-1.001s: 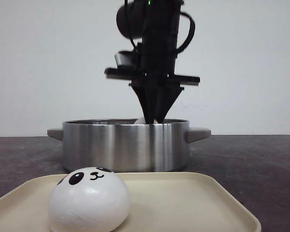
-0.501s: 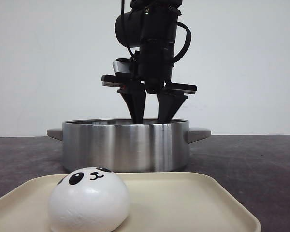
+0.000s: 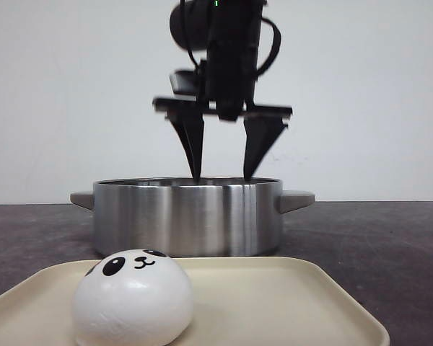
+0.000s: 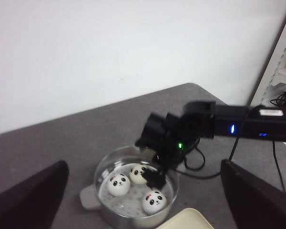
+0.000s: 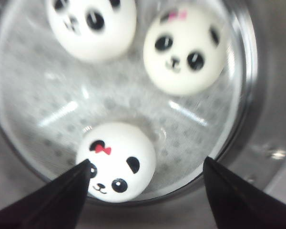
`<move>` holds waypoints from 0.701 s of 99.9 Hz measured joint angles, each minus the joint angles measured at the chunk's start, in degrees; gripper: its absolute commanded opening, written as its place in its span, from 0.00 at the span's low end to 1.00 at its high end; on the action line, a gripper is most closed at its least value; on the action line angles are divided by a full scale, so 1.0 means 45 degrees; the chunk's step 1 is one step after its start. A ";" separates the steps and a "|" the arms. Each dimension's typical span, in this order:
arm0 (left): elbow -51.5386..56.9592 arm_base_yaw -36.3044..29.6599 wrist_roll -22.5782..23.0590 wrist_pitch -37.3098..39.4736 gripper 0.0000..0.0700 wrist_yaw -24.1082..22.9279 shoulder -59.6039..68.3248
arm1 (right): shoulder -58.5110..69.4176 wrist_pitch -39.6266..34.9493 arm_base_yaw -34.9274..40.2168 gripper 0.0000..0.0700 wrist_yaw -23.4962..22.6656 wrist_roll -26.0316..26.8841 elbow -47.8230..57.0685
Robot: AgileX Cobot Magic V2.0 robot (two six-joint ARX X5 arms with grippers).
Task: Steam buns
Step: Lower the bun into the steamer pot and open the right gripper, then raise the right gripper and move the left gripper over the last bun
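Observation:
Three panda buns lie in the steel pot (image 3: 187,216): in the right wrist view one with a red bow (image 5: 117,160) below the fingertips, one with a pink bow (image 5: 186,55) and a third (image 5: 90,26). They also show in the left wrist view (image 4: 118,184) (image 4: 139,173) (image 4: 154,201). A fourth bun (image 3: 133,299) sits on the cream tray (image 3: 289,295) at the front. My right gripper (image 3: 223,175) (image 5: 147,163) hangs open and empty just above the pot's rim. My left gripper (image 4: 144,167) is open and empty, high above, looking down on the pot.
The pot (image 4: 105,164) has grey side handles (image 3: 297,199) and a perforated floor (image 5: 47,109). The tray's corner (image 4: 186,222) lies close beside the pot. A dark table (image 3: 375,238) surrounds them; a white wall stands behind.
My right gripper held a bun at the pot's rim, then was open low inside the pot; it has risen until its tips are at the rim. The bun on the tray has not moved.

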 measured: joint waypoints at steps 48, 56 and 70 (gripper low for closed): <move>-0.6125 -0.0010 -0.1889 0.0000 0.89 0.1846 -0.0393 | -0.8364 0.0306 0.2963 0.02 0.3944 -0.1418 0.0500; -0.7912 -0.0097 -0.2050 0.0102 0.89 0.1880 -0.0466 | -0.9627 -0.0107 0.3657 0.02 0.4216 -0.1477 0.0525; -1.0822 -0.0607 -0.2696 0.1836 0.89 0.2754 -0.0389 | -1.1259 -0.0981 0.4454 0.02 0.5105 -0.1399 0.0525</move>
